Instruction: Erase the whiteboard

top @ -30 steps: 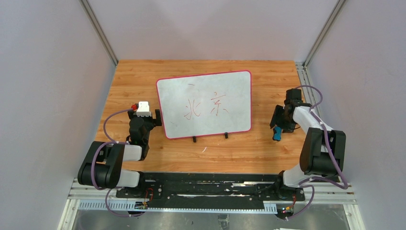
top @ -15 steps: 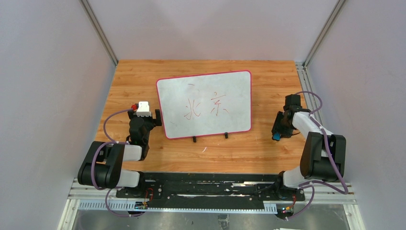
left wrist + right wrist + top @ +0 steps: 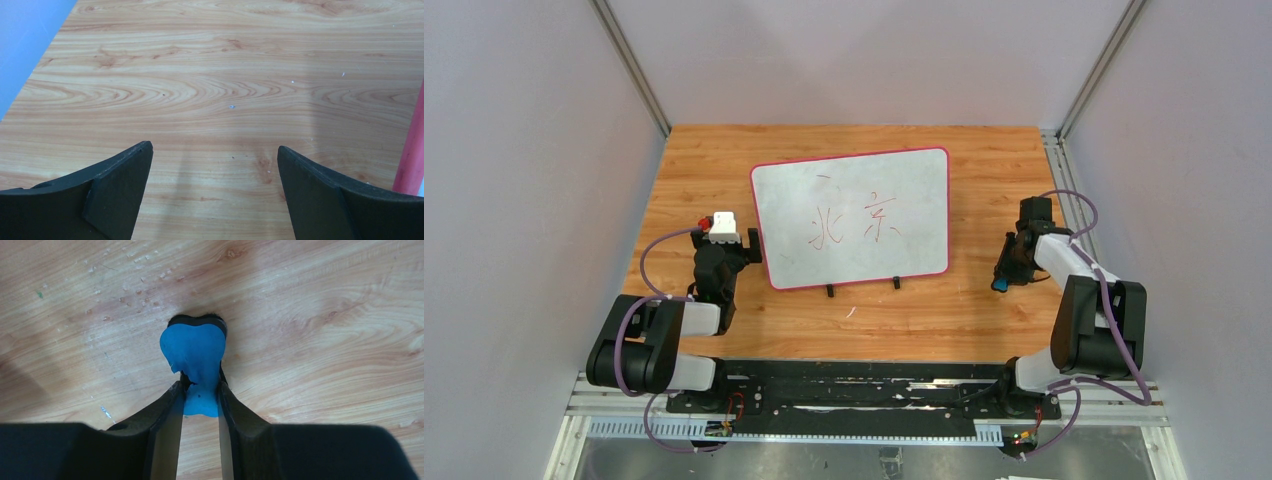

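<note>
The whiteboard (image 3: 852,180) lies flat mid-table, pink-rimmed, with red handwriting (image 3: 854,222) on it and two black feet (image 3: 830,291) on its near edge. My right gripper (image 3: 1006,276) is low on the table to the board's right. In the right wrist view its fingers (image 3: 200,387) pinch a blue eraser (image 3: 195,347) that rests on the wood. My left gripper (image 3: 725,232) sits just left of the board, open wide with nothing between its fingers (image 3: 215,150). The board's pink rim (image 3: 412,150) shows at the right edge of the left wrist view.
The wooden table (image 3: 694,170) is enclosed by grey walls on three sides. Metal rails (image 3: 1054,150) run along the right edge and the near edge by the arm bases. A small white speck (image 3: 851,312) lies near the front.
The right gripper's fingers have closed onto the blue eraser, and the right wrist has come slightly nearer and lower. The left arm and the whiteboard have stayed still.
</note>
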`<state>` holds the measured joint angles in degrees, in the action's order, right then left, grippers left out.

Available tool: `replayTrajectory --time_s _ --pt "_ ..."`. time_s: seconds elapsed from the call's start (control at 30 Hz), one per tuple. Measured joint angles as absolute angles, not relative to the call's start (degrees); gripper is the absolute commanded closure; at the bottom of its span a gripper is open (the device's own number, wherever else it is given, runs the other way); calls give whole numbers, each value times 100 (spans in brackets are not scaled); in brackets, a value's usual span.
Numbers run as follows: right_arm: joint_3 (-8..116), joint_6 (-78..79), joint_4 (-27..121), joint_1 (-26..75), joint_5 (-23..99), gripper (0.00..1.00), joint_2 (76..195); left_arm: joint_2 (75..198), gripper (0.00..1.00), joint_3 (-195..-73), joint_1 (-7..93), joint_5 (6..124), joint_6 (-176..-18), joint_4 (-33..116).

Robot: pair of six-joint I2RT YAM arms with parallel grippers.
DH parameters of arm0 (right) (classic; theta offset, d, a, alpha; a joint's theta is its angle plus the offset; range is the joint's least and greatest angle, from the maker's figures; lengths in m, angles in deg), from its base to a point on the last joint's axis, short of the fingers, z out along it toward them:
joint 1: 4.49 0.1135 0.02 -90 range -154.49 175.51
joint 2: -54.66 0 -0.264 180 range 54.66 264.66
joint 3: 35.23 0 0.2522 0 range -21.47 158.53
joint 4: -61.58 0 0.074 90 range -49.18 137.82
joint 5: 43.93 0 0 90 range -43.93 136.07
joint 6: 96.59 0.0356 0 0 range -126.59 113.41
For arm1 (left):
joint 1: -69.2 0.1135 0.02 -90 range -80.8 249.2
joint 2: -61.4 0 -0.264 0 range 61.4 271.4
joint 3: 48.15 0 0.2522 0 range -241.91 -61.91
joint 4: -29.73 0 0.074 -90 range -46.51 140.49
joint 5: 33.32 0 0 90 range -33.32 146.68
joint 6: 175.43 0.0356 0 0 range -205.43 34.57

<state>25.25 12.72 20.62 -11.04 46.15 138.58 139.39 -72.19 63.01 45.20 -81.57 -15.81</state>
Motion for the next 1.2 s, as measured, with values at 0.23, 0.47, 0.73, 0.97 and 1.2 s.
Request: replayTrajectory --time_s 0.23,0.47,0.73,0.97,1.2 --pt "2398 1270 2209 -1099 4608 99 13761 13939 0 -7219 6301 4520 -8157 -1581" --pt "1834 1268 2534 -868 4409 99 12857 13939 0 -7219 6301 4520 -8157 -1581" --pt "1648 1227 2749 -256 4011 99 10544 13939 2 -7219 6301 4522 -8155 -1581" --pt "2031 1189 2436 31 3723 99 9427 13939 2 -7219 6301 4522 -8157 -1581" --pt "2881 1187 2025 1239 3939 99 9462 13939 2 -7219 6301 4522 -8157 -1584"
